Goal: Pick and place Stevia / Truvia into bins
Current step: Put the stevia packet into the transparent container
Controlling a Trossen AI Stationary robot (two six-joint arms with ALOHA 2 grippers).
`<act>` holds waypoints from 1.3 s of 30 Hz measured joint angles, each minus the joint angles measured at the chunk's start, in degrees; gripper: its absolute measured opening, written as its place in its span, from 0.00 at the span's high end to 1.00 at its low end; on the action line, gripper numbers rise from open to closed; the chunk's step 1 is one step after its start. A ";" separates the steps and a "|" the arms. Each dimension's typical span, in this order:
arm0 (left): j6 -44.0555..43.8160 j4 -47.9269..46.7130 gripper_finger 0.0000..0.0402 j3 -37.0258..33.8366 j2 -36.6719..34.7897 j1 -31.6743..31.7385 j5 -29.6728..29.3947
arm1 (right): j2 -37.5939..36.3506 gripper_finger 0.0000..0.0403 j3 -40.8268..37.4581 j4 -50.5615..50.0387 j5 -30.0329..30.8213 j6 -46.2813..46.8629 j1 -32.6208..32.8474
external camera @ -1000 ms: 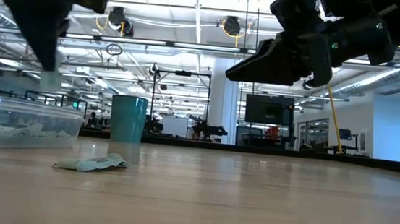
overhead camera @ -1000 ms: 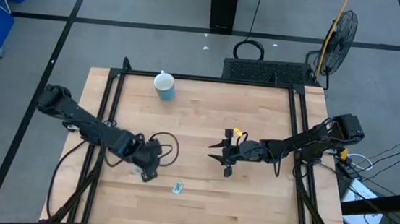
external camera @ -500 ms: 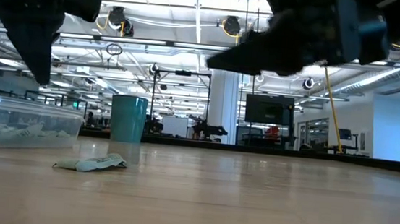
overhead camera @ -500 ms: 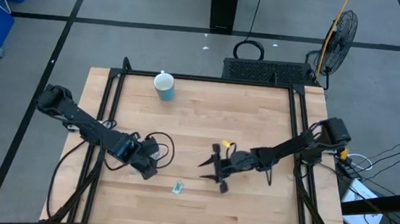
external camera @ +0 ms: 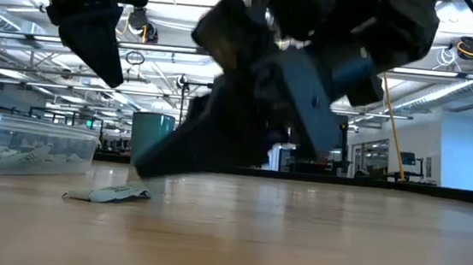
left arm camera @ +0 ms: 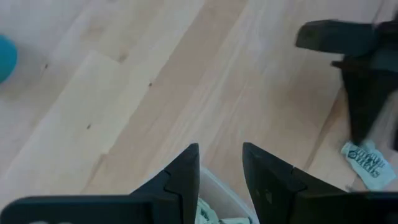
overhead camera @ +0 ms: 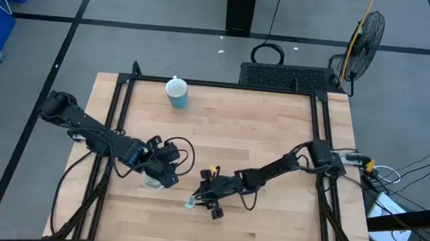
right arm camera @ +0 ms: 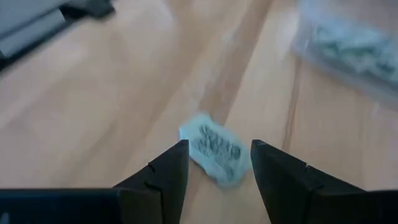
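Observation:
One pale green and white Stevia packet lies flat on the wooden table, near its front middle. My right gripper hovers open just over it, one finger on either side, touching nothing I can see. The clear bin stands to the packet's left with several packets inside. My left gripper hangs open above the bin's rim, with nothing between its fingers.
A blue-green cup with a white lid stands at the table's far left. Black rails run along both table sides. The wood to the right of the packet and toward the far edge is bare.
My right gripper has swept from the table's middle toward the left and near edge and dropped low over the lying packet. A pale packet that hung at my left gripper's tips over the bin is gone from them; that gripper has risen a little.

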 joint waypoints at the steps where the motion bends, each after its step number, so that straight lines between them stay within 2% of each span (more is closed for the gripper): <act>1: 0.06 0.26 0.68 0.00 0.00 -0.02 0.00 | 0.62 0.60 0.04 -0.06 0.01 0.36 -0.22; 8: 0.07 0.64 0.68 0.02 0.00 -0.13 -0.03 | 2.80 0.70 0.25 0.44 -0.23 2.98 -2.31; 16: 0.02 0.65 0.68 0.02 0.00 -0.17 0.02 | 2.28 0.97 0.29 -1.07 -0.19 -0.74 -3.37; 18: -0.10 0.67 0.68 0.02 0.00 -0.17 0.02 | 2.27 0.98 0.27 -0.96 -0.14 -2.28 -3.35; 23: -0.35 0.65 0.68 0.02 0.00 -0.17 0.11 | 2.29 0.98 0.24 -0.31 -3.11 -6.36 -3.40; 27: -0.09 0.65 0.68 0.02 0.00 -0.17 0.11 | 2.51 0.94 0.10 4.00 -2.98 -10.04 -2.87; 39: 1.61 0.72 0.68 0.02 0.00 -0.17 0.11 | 2.37 0.56 0.12 13.13 -4.72 -6.95 -3.10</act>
